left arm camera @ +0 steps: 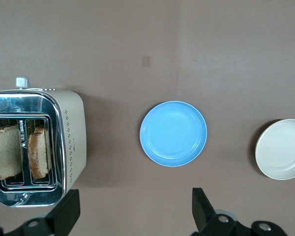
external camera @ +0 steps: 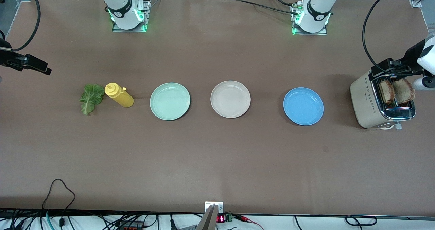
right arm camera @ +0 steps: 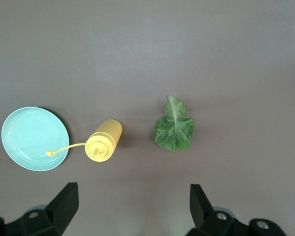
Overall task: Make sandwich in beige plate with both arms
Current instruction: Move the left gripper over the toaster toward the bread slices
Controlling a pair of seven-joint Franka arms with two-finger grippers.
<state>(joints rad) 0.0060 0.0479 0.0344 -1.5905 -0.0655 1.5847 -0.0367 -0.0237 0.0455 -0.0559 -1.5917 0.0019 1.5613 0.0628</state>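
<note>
Beige plate (external camera: pixel 230 99) bare at mid-bench (external camera: pixel 217 162), between mint green plate (external camera: pixel 170 101) and blue plate (external camera: pixel 303 106). Two toasted bread slices (external camera: pixel 396 90) standing in the slots of the cream toaster (external camera: pixel 368 104) at the left arm's end. Lettuce leaf (external camera: pixel 91 98) lying flat at the right arm's end, just beside a yellow squeeze bottle (external camera: pixel 119 94). Left hand (left arm camera: pixel 135 211) hovering up by the toaster, fingers spread wide, gripping nothing. Right hand (right arm camera: pixel 132 206) up over the bench near the lettuce, likewise wide open, nothing held.
</note>
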